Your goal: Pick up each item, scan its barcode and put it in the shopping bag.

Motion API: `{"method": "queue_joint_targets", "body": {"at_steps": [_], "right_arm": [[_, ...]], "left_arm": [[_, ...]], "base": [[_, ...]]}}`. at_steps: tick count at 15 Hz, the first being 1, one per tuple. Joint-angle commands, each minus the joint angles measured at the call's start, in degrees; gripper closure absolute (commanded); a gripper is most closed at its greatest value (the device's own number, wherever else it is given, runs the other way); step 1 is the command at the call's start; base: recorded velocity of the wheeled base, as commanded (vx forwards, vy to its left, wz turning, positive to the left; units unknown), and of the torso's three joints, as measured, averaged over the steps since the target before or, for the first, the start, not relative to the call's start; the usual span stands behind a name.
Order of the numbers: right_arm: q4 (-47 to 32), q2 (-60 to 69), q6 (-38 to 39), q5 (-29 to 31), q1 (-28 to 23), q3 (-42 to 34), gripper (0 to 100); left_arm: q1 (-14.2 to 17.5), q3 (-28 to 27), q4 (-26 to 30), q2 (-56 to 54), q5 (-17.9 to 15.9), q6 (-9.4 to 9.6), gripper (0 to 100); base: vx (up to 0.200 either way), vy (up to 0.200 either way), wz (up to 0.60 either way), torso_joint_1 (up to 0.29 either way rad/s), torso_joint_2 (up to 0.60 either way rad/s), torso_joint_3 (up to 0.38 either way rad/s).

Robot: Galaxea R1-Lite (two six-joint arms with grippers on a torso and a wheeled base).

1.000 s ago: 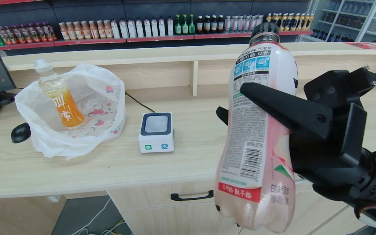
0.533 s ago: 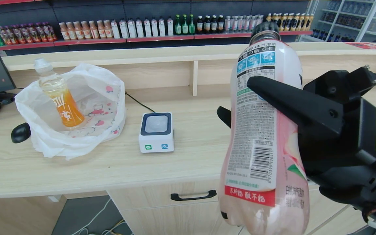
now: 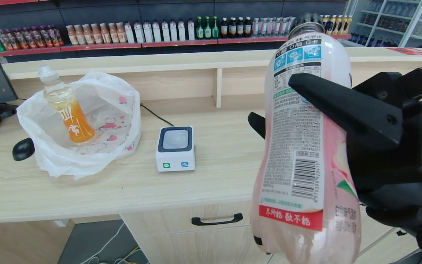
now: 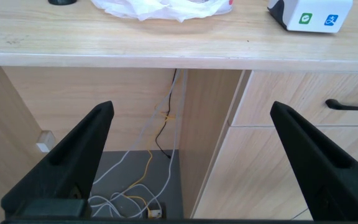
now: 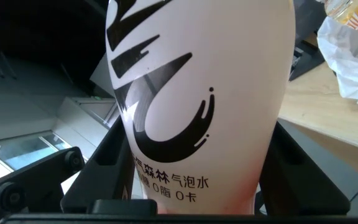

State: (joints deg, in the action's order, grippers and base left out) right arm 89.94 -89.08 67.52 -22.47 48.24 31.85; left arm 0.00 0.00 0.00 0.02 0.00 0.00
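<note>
Pink bottle (image 3: 302, 154) clamped in right gripper (image 3: 275, 102), right of frame.
Head view: long axis near upright, barcode toward camera; scanner (image 3: 175, 148) lay to its left at centre, shopping bag (image 3: 50, 161) farther left. Left wrist view: left gripper (image 4: 191, 109) gaped, empty. Right wrist view: fingers flanked bottle.

A long light wooden surface (image 3: 123, 183) runs out to the left of the right pincer (image 3: 272, 98). Under it sits a wooden drawer (image 3: 167, 220) with a black handle (image 3: 216, 221). Far behind the pincer, a red-edged shelf (image 3: 101, 46) full of drink bottles lines a dark wall (image 3: 123, 11). Grey floor (image 3: 86, 234) lies underneath.
</note>
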Motion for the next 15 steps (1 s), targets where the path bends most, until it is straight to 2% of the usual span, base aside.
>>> {"method": "queue_joint_targets", "body": {"at_steps": [1,10,15], "right_arm": [[0.1,0.4,0.0,0.0,0.0,-0.4,100],[0.1,0.7,-0.3,0.0,0.0,-0.3,100],[0.1,2.0,-2.0,0.0,0.0,-2.8,100]], "left_arm": [[0.0,0.0,0.0,0.0,0.0,0.0,0],[0.0,0.0,0.0,0.0,0.0,0.0,0],[0.0,0.0,0.0,0.0,0.0,0.0,0]], "base": [[0.0,0.0,0.0,0.0,0.0,0.0],[0.0,0.0,0.0,0.0,0.0,0.0],[0.0,0.0,0.0,0.0,0.0,0.0]]}}
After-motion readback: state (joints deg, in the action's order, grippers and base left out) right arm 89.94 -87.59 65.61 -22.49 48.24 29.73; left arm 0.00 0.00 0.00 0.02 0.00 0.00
